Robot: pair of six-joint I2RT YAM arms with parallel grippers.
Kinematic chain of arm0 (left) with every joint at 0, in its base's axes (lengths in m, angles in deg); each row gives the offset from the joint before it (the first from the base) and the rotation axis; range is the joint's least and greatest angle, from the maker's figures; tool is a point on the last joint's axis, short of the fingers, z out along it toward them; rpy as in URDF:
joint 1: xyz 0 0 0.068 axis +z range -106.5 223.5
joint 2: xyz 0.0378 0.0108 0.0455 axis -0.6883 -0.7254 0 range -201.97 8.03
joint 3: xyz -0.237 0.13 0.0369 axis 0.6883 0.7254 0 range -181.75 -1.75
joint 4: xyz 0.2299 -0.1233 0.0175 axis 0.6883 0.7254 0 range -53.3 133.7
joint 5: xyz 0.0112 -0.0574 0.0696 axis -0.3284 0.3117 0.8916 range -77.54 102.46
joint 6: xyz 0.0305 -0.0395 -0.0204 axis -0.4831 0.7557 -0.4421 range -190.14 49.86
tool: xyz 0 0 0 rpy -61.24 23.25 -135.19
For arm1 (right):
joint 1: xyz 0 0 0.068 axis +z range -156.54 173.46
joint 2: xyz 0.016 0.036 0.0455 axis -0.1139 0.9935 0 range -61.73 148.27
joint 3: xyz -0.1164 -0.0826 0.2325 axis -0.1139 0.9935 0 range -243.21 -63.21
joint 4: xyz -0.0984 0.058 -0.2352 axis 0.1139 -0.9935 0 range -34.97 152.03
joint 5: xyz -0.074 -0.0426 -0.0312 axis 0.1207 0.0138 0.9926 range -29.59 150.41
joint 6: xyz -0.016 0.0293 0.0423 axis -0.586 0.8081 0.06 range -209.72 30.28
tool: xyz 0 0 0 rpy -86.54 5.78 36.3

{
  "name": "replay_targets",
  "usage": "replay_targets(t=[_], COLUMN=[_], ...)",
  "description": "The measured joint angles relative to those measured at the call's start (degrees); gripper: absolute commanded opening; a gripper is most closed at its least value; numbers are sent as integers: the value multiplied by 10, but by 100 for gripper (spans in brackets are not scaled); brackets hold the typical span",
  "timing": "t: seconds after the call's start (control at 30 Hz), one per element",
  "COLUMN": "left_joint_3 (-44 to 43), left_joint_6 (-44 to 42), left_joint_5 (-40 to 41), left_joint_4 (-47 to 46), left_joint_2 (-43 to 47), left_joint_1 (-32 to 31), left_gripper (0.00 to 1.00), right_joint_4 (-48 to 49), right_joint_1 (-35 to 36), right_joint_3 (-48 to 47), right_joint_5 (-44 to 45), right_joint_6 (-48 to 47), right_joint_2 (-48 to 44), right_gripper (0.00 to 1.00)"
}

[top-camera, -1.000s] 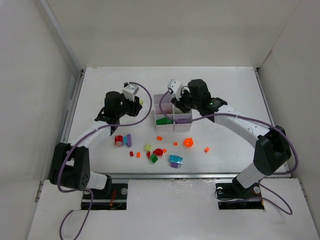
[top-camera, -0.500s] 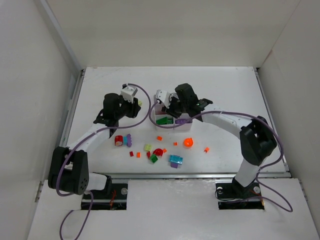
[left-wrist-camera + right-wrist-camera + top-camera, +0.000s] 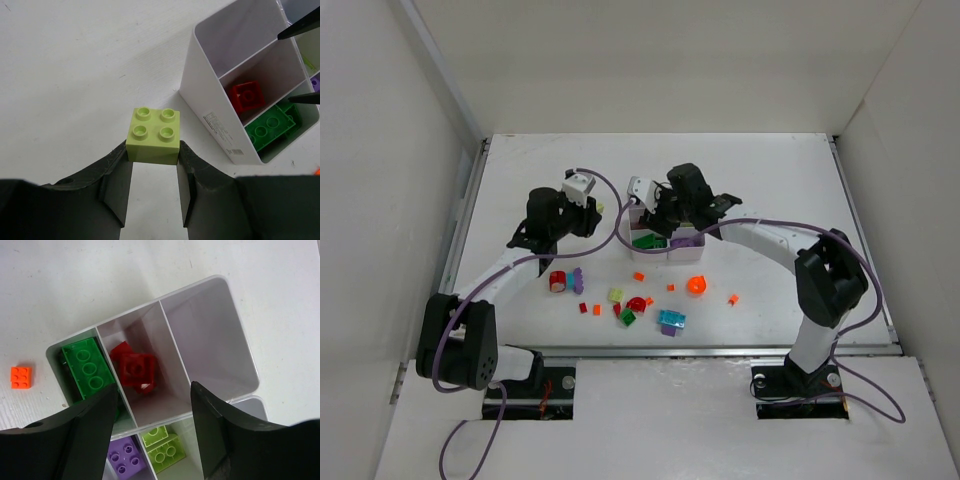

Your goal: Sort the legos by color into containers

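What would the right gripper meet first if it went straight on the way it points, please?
Probably the red brick in the middle compartment of the tray, though the right gripper might clip the dividers first; depth is unclear.

The top external camera sits high above and behind the arm bases, looking down on the whole worktop (image 3: 770,170) from afar. Each wrist camera looks down past its own fingers (image 3: 112,182) at close range. The left sees the tray (image 3: 210,100) from beside, the right from straight above. Both show its red brick (image 3: 247,95) and green brick (image 3: 270,131).
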Motion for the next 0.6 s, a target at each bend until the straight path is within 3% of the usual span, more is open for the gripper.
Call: replay_targets(t=[0.27,0.6], left_joint_3=[0,-2], left_joint_6=[-15,-71], left_joint_5=[-20,-70], left_joint_4=[0,3], left_joint_2=[0,0], left_joint_1=[0,-1], left_gripper=[0,0], right_joint_4=[0,21], right_joint_1=[0,-18], right_joint_3=[0,13], right_joint_5=[8,64], right_joint_6=[5,60], right_joint_2=[-8,-93], right_gripper=[65,65])
